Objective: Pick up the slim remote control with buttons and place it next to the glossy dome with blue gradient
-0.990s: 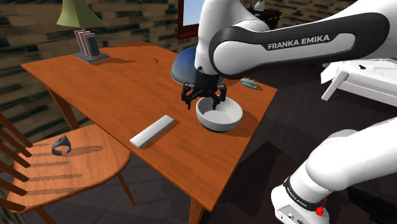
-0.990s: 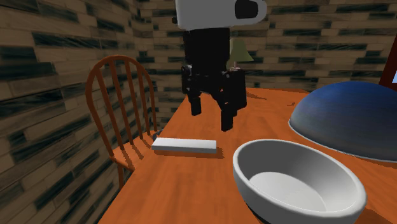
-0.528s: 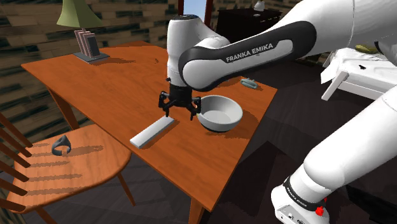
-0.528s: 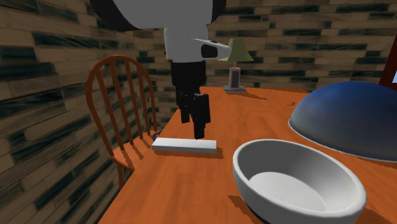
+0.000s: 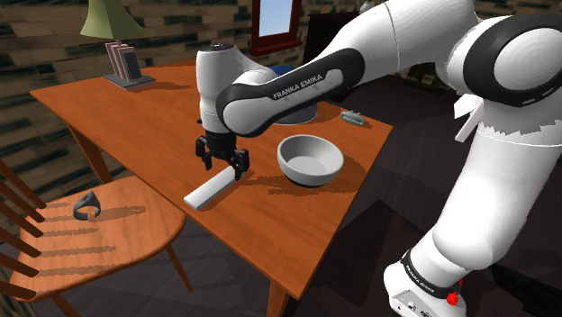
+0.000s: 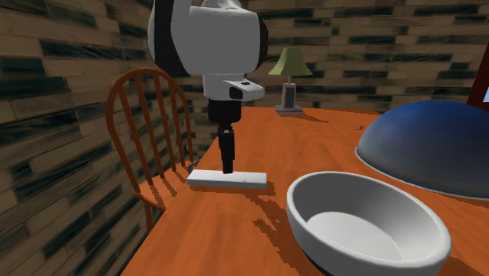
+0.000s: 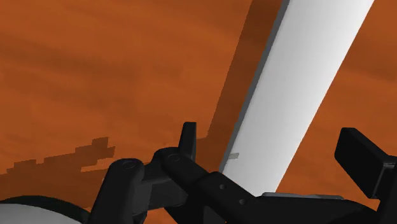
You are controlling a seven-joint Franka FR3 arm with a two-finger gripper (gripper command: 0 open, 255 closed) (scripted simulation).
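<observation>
The slim remote (image 5: 216, 186) is drawn as a plain white slab lying flat near the wooden table's (image 5: 162, 108) front edge. My black gripper (image 5: 222, 165) hangs just above its far half, open, with one finger on each side. In the wrist view the remote (image 7: 305, 95) runs between the fingertips (image 7: 188, 137) with a gap on both sides. From the second exterior view the gripper (image 6: 228, 161) stands upright over the remote (image 6: 227, 179). The glossy blue dome (image 6: 427, 149) sits behind the bowl; in the shoulder view my arm hides most of it.
A white bowl (image 5: 310, 160) stands to the right of the remote and in front of the dome. At the table's far corner is a green lamp (image 5: 108, 22). A small teal object (image 5: 353, 117) lies near the right edge. A wooden chair (image 5: 90, 234) beside the table holds a dark object (image 5: 86, 206).
The arm swung from above the bowl toward the shoulder view's left and came down over the remote. The fingers stayed open and the remote has not moved.
</observation>
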